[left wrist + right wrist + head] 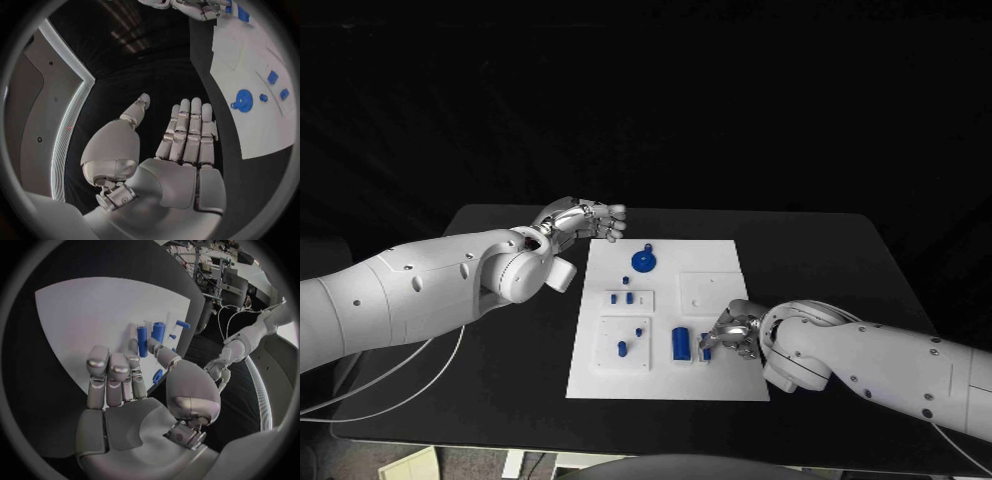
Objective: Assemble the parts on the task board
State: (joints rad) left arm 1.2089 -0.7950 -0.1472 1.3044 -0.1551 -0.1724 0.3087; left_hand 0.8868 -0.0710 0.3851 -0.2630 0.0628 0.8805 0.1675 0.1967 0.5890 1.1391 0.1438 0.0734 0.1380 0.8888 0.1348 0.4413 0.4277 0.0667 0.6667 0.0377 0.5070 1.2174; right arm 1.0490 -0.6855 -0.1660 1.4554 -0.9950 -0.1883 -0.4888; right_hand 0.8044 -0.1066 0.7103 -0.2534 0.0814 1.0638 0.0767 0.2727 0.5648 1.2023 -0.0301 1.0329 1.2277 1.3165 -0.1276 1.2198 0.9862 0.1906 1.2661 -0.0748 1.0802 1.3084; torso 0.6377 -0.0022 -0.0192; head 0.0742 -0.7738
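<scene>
A black worktop (819,260) carries a white task board (711,265) lying flat in its middle, long side running away from the robot. No writing, brand or label can be read on the board or the arms.

Small blue parts sit on the board. A round blue disc (645,261) with a short stem lies toward the far end. Two small pegs (622,297) stand side by side just nearer, on a raised white tile. On the near left tile are two more short pegs (630,340). A larger cylinder (681,342) lies on its side close to the near edge, just left of the right hand.

The left hand (581,218) hovers above the worktop beside the board's far left corner, apart from it. In the left wrist view its fingers (187,130) are straight and pressed together, the thumb held out to one side — it holds nothing.

The right hand (736,332) is over the near right part of the board. Its fingers (112,372) are curled inward — the right wrist view shows a slim blue part just past the fingertips, but I cannot tell whether they pinch it.
</scene>
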